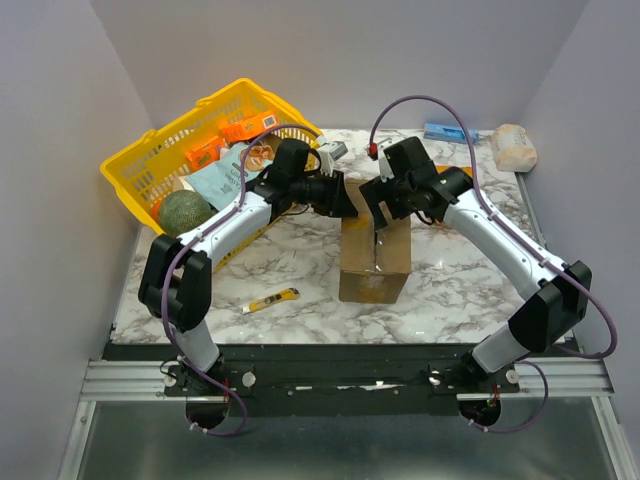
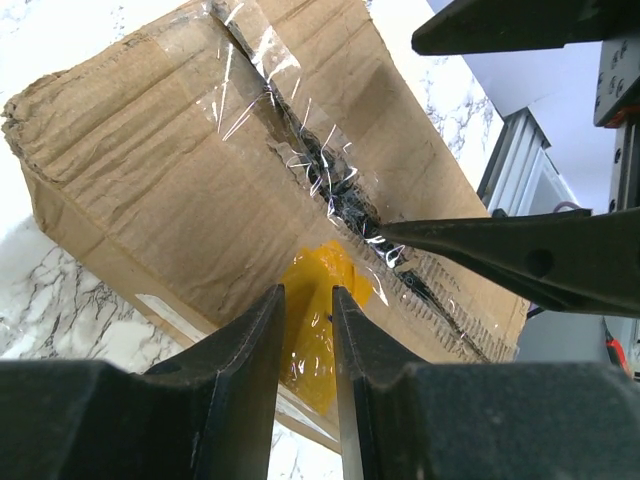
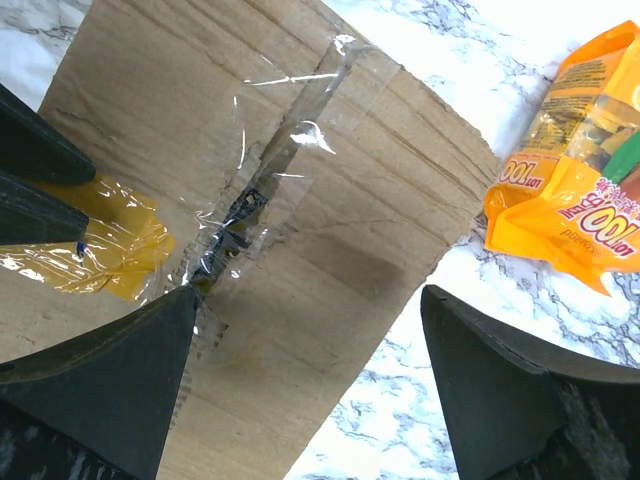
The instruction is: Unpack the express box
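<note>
The express box (image 1: 375,262), brown cardboard with a torn clear-tape seam (image 2: 320,170) and a yellow sticker (image 2: 310,300), stands in the middle of the marble table. My left gripper (image 1: 347,203) is at the box's top left. In the left wrist view its jaws (image 2: 308,300) stand a narrow gap apart, tips at the sticker, which shows through the gap; nothing shows between them. My right gripper (image 1: 385,218) is over the box top and wide open (image 3: 305,300). One of its fingertips (image 3: 180,305) rests at the seam, while the other hangs past the box's edge over the table.
A yellow plastic basket (image 1: 150,150) with packets and a green round fruit (image 1: 185,212) stands tilted at the back left. A yellow utility knife (image 1: 271,300) lies front left. An orange snack bag (image 3: 570,190) lies beside the box. A blue item (image 1: 447,132) and a beige bundle (image 1: 515,147) are at the back right.
</note>
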You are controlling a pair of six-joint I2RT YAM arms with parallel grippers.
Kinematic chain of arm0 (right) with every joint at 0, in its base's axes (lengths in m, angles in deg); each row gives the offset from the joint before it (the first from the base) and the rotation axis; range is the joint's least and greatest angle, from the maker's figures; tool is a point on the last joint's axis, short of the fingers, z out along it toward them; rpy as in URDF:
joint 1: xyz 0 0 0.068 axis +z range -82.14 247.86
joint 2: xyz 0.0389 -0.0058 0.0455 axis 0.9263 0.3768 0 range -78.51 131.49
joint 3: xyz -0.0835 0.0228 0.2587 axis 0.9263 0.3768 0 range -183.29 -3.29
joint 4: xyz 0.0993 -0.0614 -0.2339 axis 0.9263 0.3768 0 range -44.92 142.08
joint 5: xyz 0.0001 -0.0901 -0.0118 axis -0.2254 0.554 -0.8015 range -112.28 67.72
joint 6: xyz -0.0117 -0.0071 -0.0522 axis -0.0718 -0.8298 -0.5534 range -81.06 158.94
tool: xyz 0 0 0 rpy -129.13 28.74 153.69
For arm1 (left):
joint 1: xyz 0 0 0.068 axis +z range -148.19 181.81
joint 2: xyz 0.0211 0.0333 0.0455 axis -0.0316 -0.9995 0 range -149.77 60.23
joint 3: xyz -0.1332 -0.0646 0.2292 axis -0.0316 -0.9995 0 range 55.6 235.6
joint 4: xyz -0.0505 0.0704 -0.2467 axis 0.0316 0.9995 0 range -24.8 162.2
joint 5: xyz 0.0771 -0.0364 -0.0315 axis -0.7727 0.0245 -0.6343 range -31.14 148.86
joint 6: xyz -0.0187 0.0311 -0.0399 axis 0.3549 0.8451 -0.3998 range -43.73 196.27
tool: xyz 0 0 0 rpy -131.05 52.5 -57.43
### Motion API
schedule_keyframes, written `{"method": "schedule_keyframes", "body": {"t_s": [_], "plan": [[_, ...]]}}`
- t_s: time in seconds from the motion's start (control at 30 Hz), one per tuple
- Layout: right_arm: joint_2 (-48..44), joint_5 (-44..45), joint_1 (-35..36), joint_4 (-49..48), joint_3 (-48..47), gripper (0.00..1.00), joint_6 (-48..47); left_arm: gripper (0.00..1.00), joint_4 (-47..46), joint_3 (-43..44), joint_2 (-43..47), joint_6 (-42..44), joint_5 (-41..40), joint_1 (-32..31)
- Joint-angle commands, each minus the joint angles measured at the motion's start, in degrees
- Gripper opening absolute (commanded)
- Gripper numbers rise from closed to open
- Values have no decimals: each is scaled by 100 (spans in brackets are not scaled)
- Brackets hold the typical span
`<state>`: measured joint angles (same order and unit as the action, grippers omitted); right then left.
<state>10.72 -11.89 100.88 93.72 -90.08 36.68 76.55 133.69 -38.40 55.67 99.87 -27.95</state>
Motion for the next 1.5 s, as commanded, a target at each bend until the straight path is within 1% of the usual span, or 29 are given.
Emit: {"method": "schedule_keyframes", "body": {"t_s": [0.0,0.07,0.27,0.37,0.57,0.7,0.8,0.93,1.1,1.23,1.4,1.47], "plan": [[-11,60,-23,102,-41,100,-73,35,447,-180,-279,135,-208,-30],[103,-63,-14,67,-14,100,-55,35,438,-188,-288,118,-225,-30],[560,-72,-23,49,-58,100,112,35,403,-250,-262,91,-278,-30],[718,-265,-6,49,-67,100,182,36,394,-294,-236,100,-313,-39],[894,190,47,110,-41,100,130,36,464,-329,-201,144,-480,-39],[850,235,73,93,135,100,51,36,464,-312,-244,144,-498,-39],[841,533,161,58,267,100,-274,35,552,-250,-297,161,-594,-39],[798,1043,135,163,241,100,-1203,34,649,-267,-289,214,-726,-39],[534,1298,-49,233,4,100,-1575,33,710,-294,-288,249,-849,-39],[385,1562,-85,216,-137,100,-2127,32,719,-329,-288,249,-832,-39],[192,1720,-111,172,-251,100,-2340,32,710,-390,-288,258,-841,-48],[174,1738,-120,224,-435,100,-2393,32,719,-399,-280,276,-850,-65]]}}
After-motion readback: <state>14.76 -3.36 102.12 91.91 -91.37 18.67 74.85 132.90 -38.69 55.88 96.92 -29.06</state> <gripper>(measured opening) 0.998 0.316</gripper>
